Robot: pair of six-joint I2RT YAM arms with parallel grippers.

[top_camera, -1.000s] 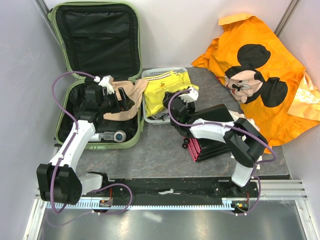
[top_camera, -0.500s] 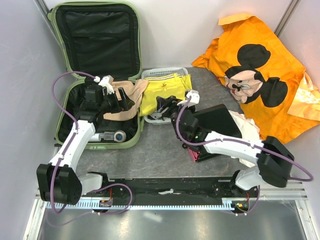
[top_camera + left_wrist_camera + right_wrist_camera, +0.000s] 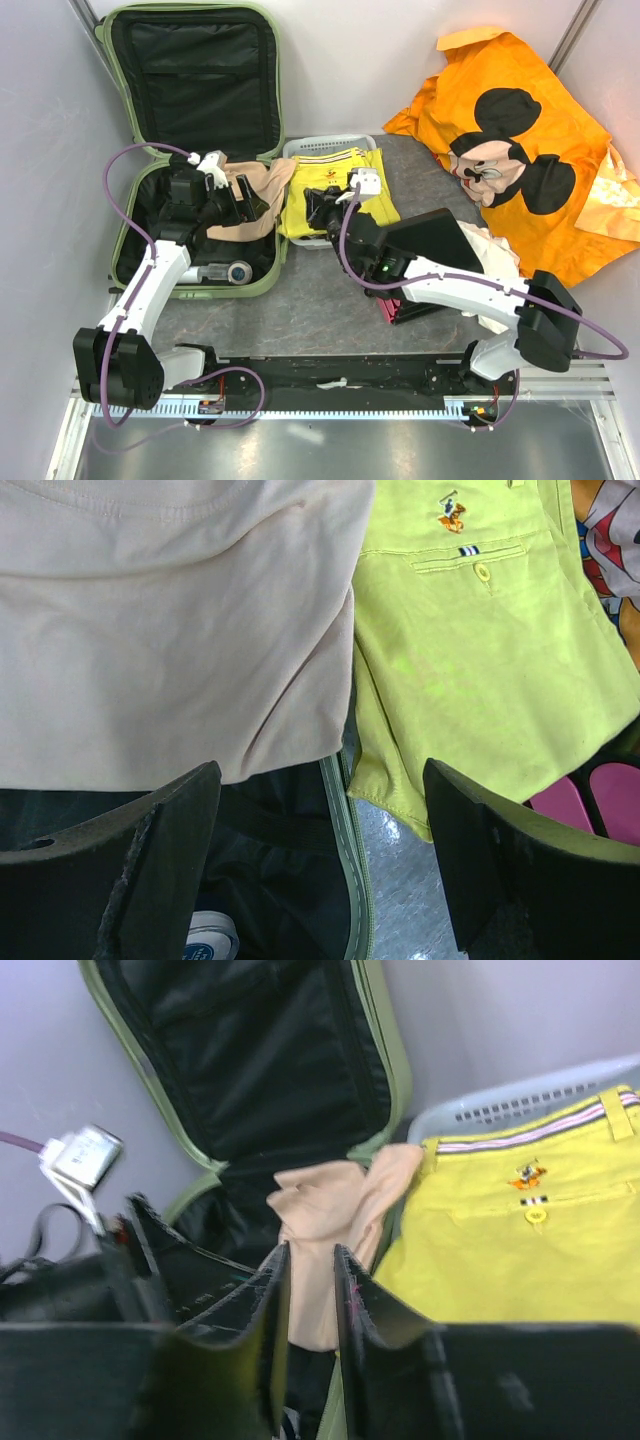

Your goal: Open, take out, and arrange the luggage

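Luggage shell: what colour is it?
The luggage is pale green; the top view shows it best.

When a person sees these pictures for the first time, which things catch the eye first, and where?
The orange cloth with a cartoon mouse face, heaped at the far right, stands out most. At the far left lies the open pale green suitcase, its black-lined lid raised. Between them, yellow shorts lie over a white basket.

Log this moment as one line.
luggage: open, lid up | left jaws: open at beige garment | right jaws: narrowly apart, near yellow shorts on basket
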